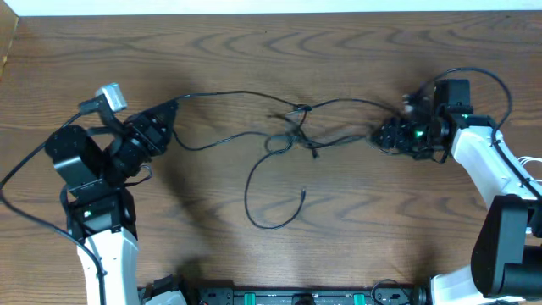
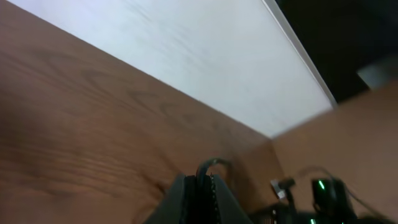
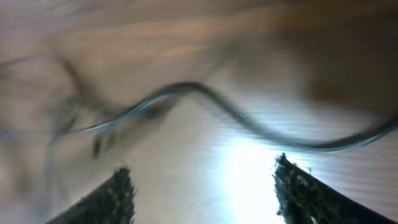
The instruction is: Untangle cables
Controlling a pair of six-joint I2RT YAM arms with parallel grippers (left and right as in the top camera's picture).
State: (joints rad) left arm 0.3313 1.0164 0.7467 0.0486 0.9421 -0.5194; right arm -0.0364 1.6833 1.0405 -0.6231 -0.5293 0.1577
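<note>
The table (image 1: 356, 246) is of brown wood with a wavy grain, smooth and a little shiny. On it lie the cables (image 1: 254, 182), thin dark cords, round and limp. They meet in a small loose knot (image 1: 296, 114) near the middle of the table, a little to the far side. From the knot one strand runs left in an almost straight line to the left gripper (image 1: 172, 110). Another goes right in a soft arc to the right gripper (image 1: 381, 135). A further strand bends to the near side, makes a wide open loop and ends in a small plug (image 1: 303, 196) that lies free on the wood.

In the left wrist view the left gripper (image 2: 200, 186) has its jaws pressed fully together. The fingers are flat and black, with fine ribs along the inner edges. A short curl of cable (image 2: 212, 163) comes out at the tips, so the jaws pinch this strand. Behind it a flat white board (image 2: 205, 56) stands along the far edge of the table.

The right wrist view is blurred. The right gripper (image 3: 202, 167) has its jaws wide apart, and nothing is between them. Its fingertips (image 3: 121, 190) look dark and rough. One cable (image 3: 199, 87) crosses the wood beyond the tips in a wave shape.
</note>
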